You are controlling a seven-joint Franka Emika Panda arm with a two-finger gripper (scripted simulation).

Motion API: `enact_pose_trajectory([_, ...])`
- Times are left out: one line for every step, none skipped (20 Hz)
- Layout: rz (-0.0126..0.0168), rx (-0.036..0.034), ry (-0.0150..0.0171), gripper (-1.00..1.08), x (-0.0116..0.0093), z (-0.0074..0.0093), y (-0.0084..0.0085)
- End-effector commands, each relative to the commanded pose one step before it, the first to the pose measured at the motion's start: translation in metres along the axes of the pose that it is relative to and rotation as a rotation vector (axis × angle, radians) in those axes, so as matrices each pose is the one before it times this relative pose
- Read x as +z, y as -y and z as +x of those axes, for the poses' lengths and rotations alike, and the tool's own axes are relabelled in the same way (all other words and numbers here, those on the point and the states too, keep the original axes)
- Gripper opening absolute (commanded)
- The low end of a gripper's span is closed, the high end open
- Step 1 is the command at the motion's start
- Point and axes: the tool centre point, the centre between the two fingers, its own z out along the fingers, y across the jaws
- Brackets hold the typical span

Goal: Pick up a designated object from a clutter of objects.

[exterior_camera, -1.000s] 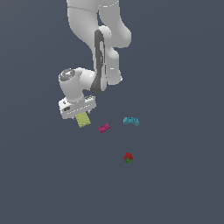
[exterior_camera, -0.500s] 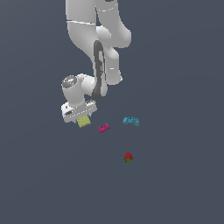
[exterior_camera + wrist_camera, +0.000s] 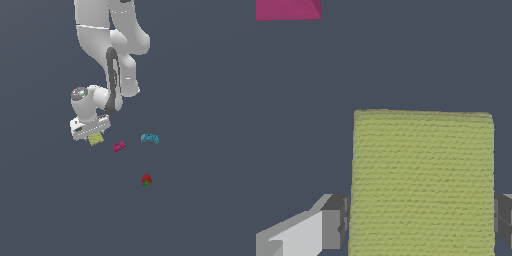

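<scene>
The designated object, a flat yellow-green speckled pad (image 3: 96, 139), lies on the dark floor at the exterior view's left end of the clutter of objects. My gripper (image 3: 92, 132) is down directly over it, and the hand hides part of the pad. In the wrist view the pad (image 3: 423, 170) fills the space between my grey fingertips (image 3: 336, 222), one against each side edge. The gripper (image 3: 420, 222) is closed on the pad, which rests flat on the floor.
A small magenta brick (image 3: 119, 146) lies just beyond the pad toward the exterior view's right; its corner (image 3: 286, 9) shows in the wrist view. Farther that way is a cyan curved piece (image 3: 149, 138). A red strawberry (image 3: 146, 180) sits nearer the camera.
The hand has come down a little lower onto the yellow-green pad. The pad and the other items have not moved.
</scene>
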Motion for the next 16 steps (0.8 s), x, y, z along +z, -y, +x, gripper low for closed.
enact_pose_trajectory([0.00348,-0.00141,0.00214,-1.0,0.00187,0.00006,0.0018])
enact_pose_trajectory([0.0,0.0,0.0,-1.0,0.0,0.0,0.0])
enact_pose_trajectory([-0.00357,0.00134,-0.00201,-1.0,-0.00185,-0.00005,-0.00178])
enact_pose_trajectory([0.0,0.0,0.0,-1.0,-0.00024,0.00024,0.00012])
enact_pose_trajectory([0.0,0.0,0.0,-1.0,-0.00071,0.00072,0.00037])
enact_pose_trajectory([0.0,0.0,0.0,-1.0,-0.00118,0.00121,0.00061])
enact_pose_trajectory([0.0,0.0,0.0,-1.0,-0.00165,0.00169,0.00086])
enact_pose_trajectory([0.0,0.0,0.0,-1.0,-0.00213,0.00218,0.0011])
enact_pose_trajectory([0.0,0.0,0.0,-1.0,-0.00261,0.00267,0.00135])
enact_pose_trajectory([0.0,0.0,0.0,-1.0,-0.00307,0.00314,0.00159])
enact_pose_trajectory([0.0,0.0,0.0,-1.0,-0.00353,0.0036,0.00182])
enact_pose_trajectory([0.0,0.0,0.0,-1.0,-0.00397,0.00405,0.00204])
enact_pose_trajectory([0.0,0.0,0.0,-1.0,-0.0044,0.00448,0.00226])
enact_pose_trajectory([0.0,0.0,0.0,-1.0,-0.00482,0.0049,0.00246])
enact_pose_trajectory([0.0,0.0,0.0,-1.0,-0.00522,0.00531,0.00266])
enact_pose_trajectory([0.0,0.0,0.0,-1.0,-0.00562,0.0057,0.00285])
